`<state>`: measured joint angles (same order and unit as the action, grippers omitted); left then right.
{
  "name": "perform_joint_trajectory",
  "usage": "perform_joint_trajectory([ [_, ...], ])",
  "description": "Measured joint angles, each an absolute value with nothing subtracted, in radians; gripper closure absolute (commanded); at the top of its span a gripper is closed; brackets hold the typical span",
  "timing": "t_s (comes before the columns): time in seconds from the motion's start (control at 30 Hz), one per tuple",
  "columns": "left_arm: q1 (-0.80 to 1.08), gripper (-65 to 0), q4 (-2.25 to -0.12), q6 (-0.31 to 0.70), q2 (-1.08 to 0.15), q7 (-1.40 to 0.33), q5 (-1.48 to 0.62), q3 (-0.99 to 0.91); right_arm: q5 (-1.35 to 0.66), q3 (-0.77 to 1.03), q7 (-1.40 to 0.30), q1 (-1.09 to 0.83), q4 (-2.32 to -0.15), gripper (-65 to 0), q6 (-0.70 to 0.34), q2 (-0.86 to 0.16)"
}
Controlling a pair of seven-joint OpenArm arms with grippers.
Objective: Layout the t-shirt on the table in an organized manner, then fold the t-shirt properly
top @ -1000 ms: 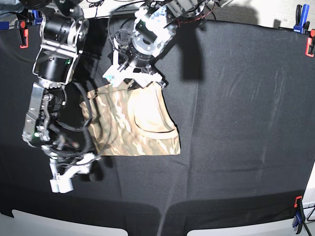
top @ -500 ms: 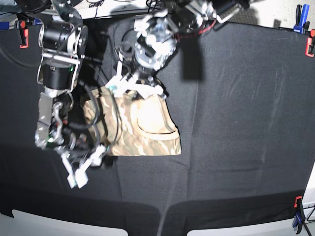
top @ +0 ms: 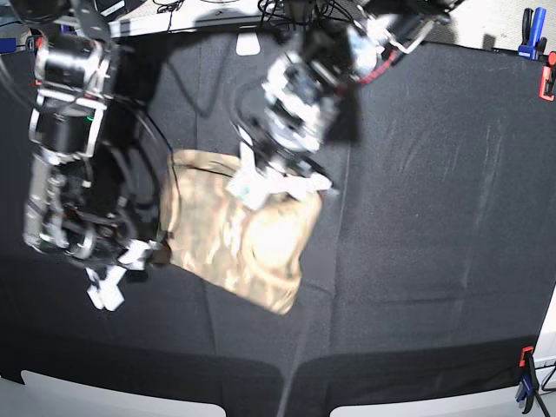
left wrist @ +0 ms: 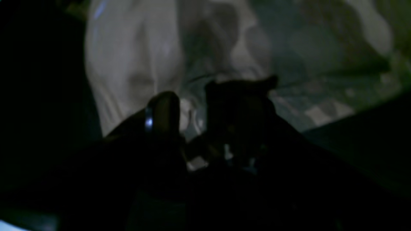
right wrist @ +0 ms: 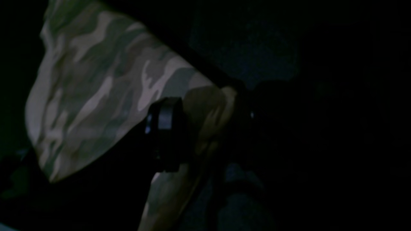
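The camouflage t-shirt point(top: 221, 239) lies folded and skewed on the black table point(top: 434, 217), with its plain tan inner side showing near the middle. My left gripper point(top: 280, 184) comes down from the top onto the shirt's upper edge. Its white fingers stand partly open on the cloth. In the left wrist view the left gripper point(left wrist: 196, 106) shows dark fingers apart, with pale t-shirt point(left wrist: 135, 64) behind them. My right gripper point(top: 120, 271) sits at the shirt's lower left corner. In the right wrist view the right gripper point(right wrist: 205, 122) has its fingers apart, and a fold of t-shirt point(right wrist: 90, 83) lies in the gap.
Red and blue clamps point(top: 547, 80) hold the cloth at the right edge, and another clamp point(top: 526, 375) is at the lower right. White table corners point(top: 87, 395) show along the front. The right arm and its cables crowd the upper left.
The shirt has swung round, its lower right corner sliding down and left. My left gripper moved down and right along the top edge. The right gripper came down toward the shirt's left corner.
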<state>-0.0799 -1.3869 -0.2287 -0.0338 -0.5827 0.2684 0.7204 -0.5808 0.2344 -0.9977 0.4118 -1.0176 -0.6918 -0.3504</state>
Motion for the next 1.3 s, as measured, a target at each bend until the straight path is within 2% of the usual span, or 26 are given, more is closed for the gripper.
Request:
perform_joint_trajectory([
  [0.2, -0.126, -27.9, -1.386, -0.234, -0.039, -0.583, 0.270, 0.666, -0.709, 0.231, -1.065, 0.308, -1.063, -25.4, -0.692, -0.387],
  [0.53, -0.183, -28.0, -1.385, -0.235, -0.044, -0.594, 0.270, 0.667, -0.839, 0.231, -1.111, 0.134, -1.242, -25.4, -0.689, -0.384],
  [0.83, -0.183, -27.9, -1.385, -0.233, -0.044, -0.605, 0.270, 0.667, -0.864, 0.230, -1.127, 0.001, -1.356, -25.4, -0.690, -0.295],
  [0.93, -0.183, -28.0, -1.385, -0.232, -0.045, -0.648, 0.270, 0.667, -0.863, 0.235, -1.107, -0.011, -1.425, -25.4, -0.689, -0.297],
  [1.13, -0.183, -27.9, -1.385, -0.233, -0.046, -0.662, 0.270, 0.667, -0.875, 0.410, -1.078, 0.004, -1.529, -25.4, -0.690, -0.295],
  [1.3, -0.184, -28.0, -1.385, -0.232, -0.047, -0.662, 0.270, 0.667, -0.670, 0.611, -0.829, 0.006, -1.529, -25.4, -0.688, -0.303],
])
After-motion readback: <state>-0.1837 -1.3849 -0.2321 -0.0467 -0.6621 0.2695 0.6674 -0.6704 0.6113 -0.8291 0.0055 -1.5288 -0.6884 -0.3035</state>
